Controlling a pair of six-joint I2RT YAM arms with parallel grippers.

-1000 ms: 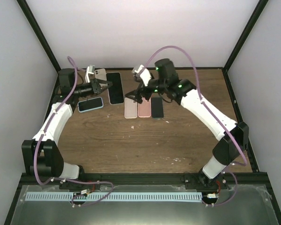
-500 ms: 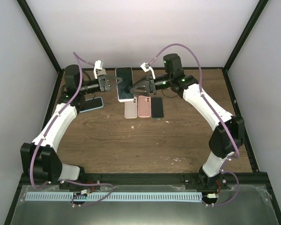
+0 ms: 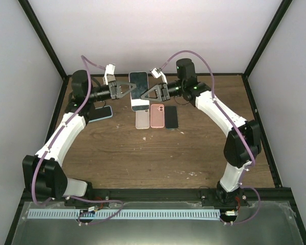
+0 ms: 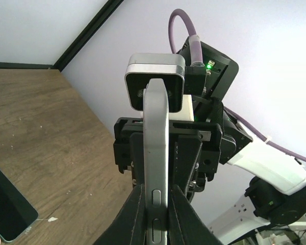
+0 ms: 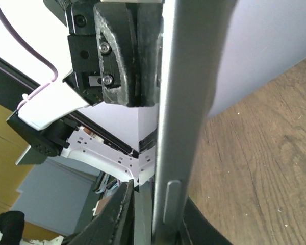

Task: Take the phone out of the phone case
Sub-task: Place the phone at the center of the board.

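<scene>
A phone (image 3: pixel 138 91) with a dark screen and a silver edge hangs in the air above the back of the table, held between both arms. My left gripper (image 3: pixel 128 89) is shut on its left edge. In the left wrist view the fingers pinch the silver edge (image 4: pixel 156 138) beside two side buttons. My right gripper (image 3: pixel 149 93) meets the phone from the right. In the right wrist view its fingers sit close on both sides of the edge (image 5: pixel 186 102). Whether a phone case wraps this phone I cannot tell.
Below the held phone, two pinkish cases or phones (image 3: pixel 142 119) (image 3: pixel 157 116) and a dark phone (image 3: pixel 172 118) lie side by side on the wooden table (image 3: pixel 143 158). A light-blue phone (image 3: pixel 99 113) lies at the left under the left arm. Black frame posts stand at both sides.
The left gripper lifted the phone off the table and swung it to the middle. The right gripper rose to meet it and closed from wide open onto its right edge.
</scene>
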